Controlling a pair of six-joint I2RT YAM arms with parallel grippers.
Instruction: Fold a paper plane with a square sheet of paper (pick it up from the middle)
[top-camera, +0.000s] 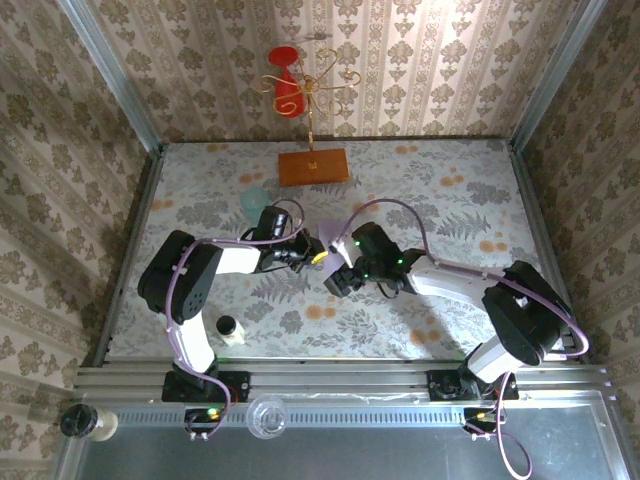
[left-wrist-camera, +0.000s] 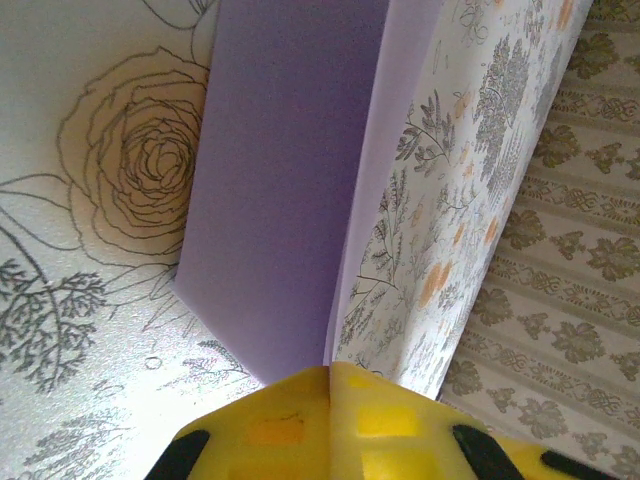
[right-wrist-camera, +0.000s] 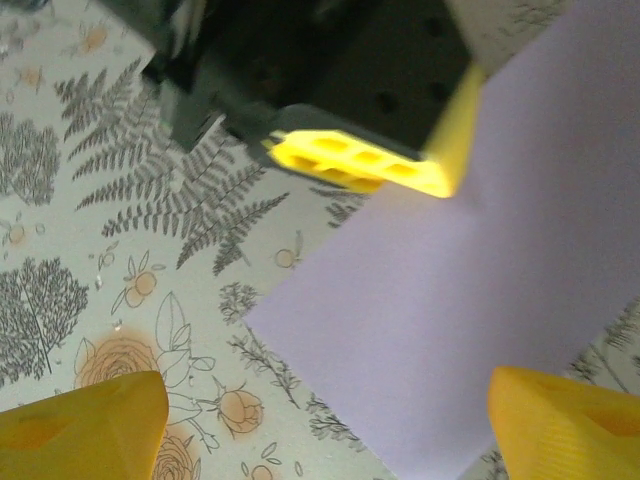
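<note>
Near the middle of the floral-printed surface (top-camera: 430, 190), the pale lilac sheet of paper (top-camera: 334, 236) is mostly covered from above by the 2 arms, and just a small patch shows between them. Its far edges run off the top of the left wrist view and its right side is cut off in the right wrist view, so its full outline cannot be made out. Seen from the left wrist, the sheet is doubled along a lengthwise fold, a darker face beside a paler layer; whether its far end rests on the surface is unclear. The left claw (left-wrist-camera: 330, 385) is pressed closed on the paper's near end, the fold pinched between its yellow pads. The right claw (right-wrist-camera: 325, 430) is spread wide and holds nothing, its yellow fingertips (right-wrist-camera: 80, 425) at the bottom corners of its view with the sheet's lower corner between them; they are clear of the surface.

An orange-brown rectangular wooden board (top-camera: 313, 166) lies toward the back wall, well apart from both claws, with a gold wire stand (top-camera: 312, 95) on it. A pale teal plastic cup (top-camera: 254, 199) sits near the left arm. A small white bottle with a dark cap (top-camera: 228, 328) stands near the front edge beside that arm's base. Open patterned surface stretches right of the right arm to the metal-framed wall
</note>
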